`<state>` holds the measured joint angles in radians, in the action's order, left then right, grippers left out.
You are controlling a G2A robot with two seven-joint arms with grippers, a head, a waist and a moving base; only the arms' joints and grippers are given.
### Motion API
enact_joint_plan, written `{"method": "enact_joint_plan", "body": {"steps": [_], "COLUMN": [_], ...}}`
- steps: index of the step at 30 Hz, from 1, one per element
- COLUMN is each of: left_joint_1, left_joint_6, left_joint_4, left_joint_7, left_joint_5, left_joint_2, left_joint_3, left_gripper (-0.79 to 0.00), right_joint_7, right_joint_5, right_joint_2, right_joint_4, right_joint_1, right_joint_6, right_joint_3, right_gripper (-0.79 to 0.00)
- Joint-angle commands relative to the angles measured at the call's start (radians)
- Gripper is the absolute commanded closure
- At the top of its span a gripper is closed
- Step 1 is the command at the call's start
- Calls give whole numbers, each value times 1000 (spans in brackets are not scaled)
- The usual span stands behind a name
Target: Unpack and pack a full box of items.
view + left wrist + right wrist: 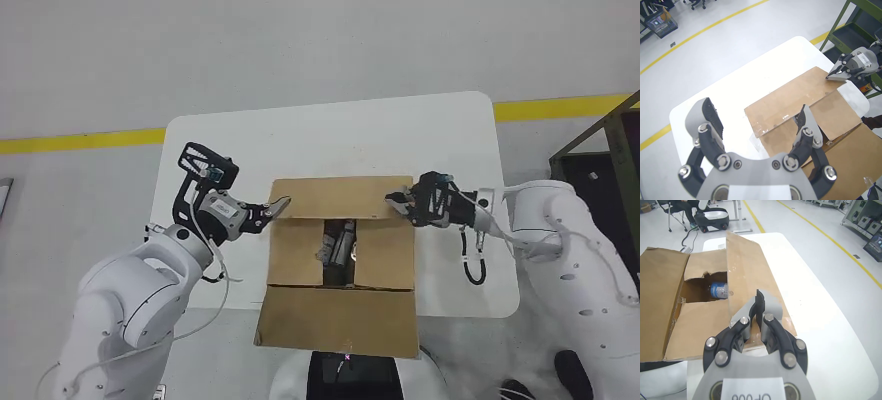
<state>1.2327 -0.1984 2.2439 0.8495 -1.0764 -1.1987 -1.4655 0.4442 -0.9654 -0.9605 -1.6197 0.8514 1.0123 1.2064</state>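
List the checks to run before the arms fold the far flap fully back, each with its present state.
1. Right gripper clamped on a corner of the far flap of the brown cardboard box: ok.
2. Left gripper holding the flap's other corner: not ok, open beside it.
3. Near flap folded outward: ok.
4. Two side flaps out of the opening: not ok, both partly cover it.
5. Clear plastic bottle with blue label low inside, below the flaps: ok.
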Motion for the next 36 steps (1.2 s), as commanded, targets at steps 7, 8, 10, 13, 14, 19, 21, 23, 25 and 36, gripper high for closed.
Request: {"method": "enact_joint_plan", "body": {"steps": [7, 8, 10, 13, 14, 19, 21, 23, 25, 36], "left_joint_1": [34, 40, 51, 67, 73, 100, 114, 128, 132, 132], "left_joint_6": [-59, -66, -76, -94, -97, -137, -156, -163, -164, -164], "left_joint_4": [34, 36, 43, 55, 57, 73, 80, 86, 88, 88], "left_joint_7": [50, 56, 68, 86, 91, 121, 134, 147, 151, 151], "left_joint_5": [58, 67, 88, 112, 125, 168, 191, 195, 195, 195], "left_joint_2": [11, 12, 15, 19, 20, 29, 33, 37, 38, 38], "left_joint_3": [-35, -39, -48, -61, -64, -90, -103, -121, -125, -125], "left_gripper": [-785, -785, -785, -785, -785, -785, -785, -785, -785, -785], "right_joint_7": [62, 71, 102, 130, 132, 146, 136, 132, 124, 110], "right_joint_5": [28, 34, 36, 43, 49, 51, 55, 49, 65, 153], "right_joint_2": [20, 21, 21, 21, 21, 18, 16, 14, 11, 4], "right_joint_4": [19, 18, 14, 9, 9, 17, 24, 33, 43, 13], "right_joint_1": [13, 14, 16, 15, 15, 3, -1, -4, -5, -2], "right_joint_6": [-6, -11, -41, -87, -100, -165, -196, -236, -272, -348], "right_joint_3": [-30, -33, -42, -50, -52, -59, -61, -63, -65, -58], "right_gripper": [0, 0, 0, 0, 0, 0, 0, 0, 0, 0]}}
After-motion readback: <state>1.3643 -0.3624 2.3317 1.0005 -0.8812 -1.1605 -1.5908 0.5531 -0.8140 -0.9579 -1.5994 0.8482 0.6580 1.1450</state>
